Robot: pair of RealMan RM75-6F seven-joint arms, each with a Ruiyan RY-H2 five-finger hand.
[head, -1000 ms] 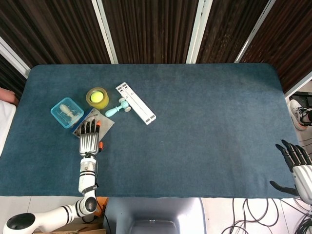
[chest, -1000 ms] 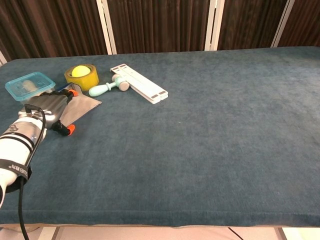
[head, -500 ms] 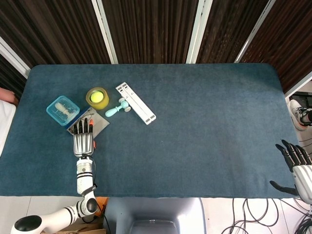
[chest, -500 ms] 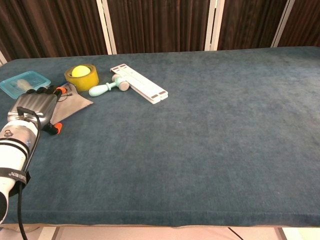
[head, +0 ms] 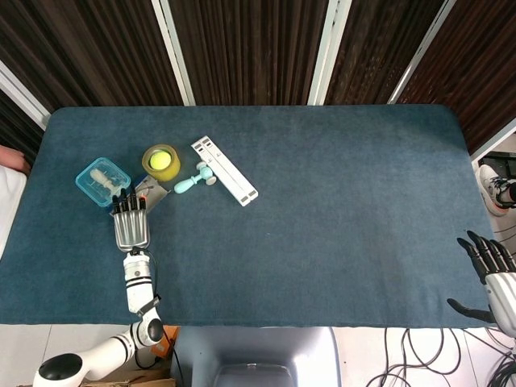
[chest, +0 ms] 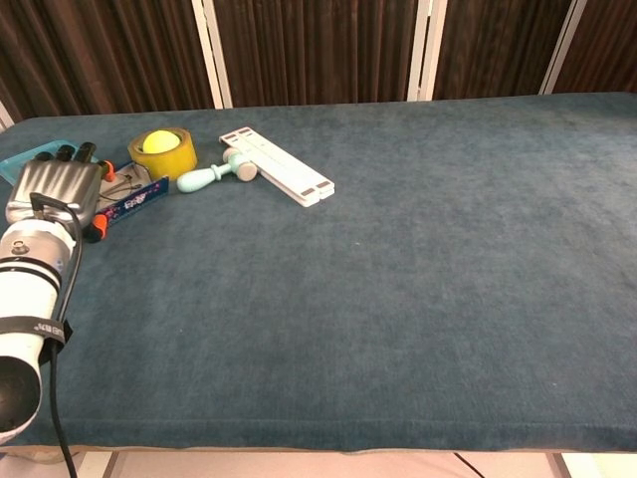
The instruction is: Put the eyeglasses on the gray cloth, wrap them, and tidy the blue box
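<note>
On the table [head: 322, 201] there is one blue box [head: 102, 182], one yellow tape roll [head: 161, 162] with a ball in it, one teal-handled roller [head: 193, 181], one white slotted bar [head: 224, 170], and one blue-and-gray printed cloth [head: 151, 193] with thin-framed eyeglasses [chest: 117, 194] mostly hidden under the left hand [head: 131, 225]. That hand lies flat, palm down, fingers straight and close together over the cloth, fingertips [head: 127, 202] just beside the box's corner at their 11 o'clock. The right hand [head: 493, 274], at the table's 4 o'clock edge, holds nothing with fingers apart.

The table [head: 322, 210] wears matt, felt-like blue cloth; the blue box [head: 100, 181] is glossy clear plastic; the left hand [head: 131, 228] shows brushed silver metal.
</note>
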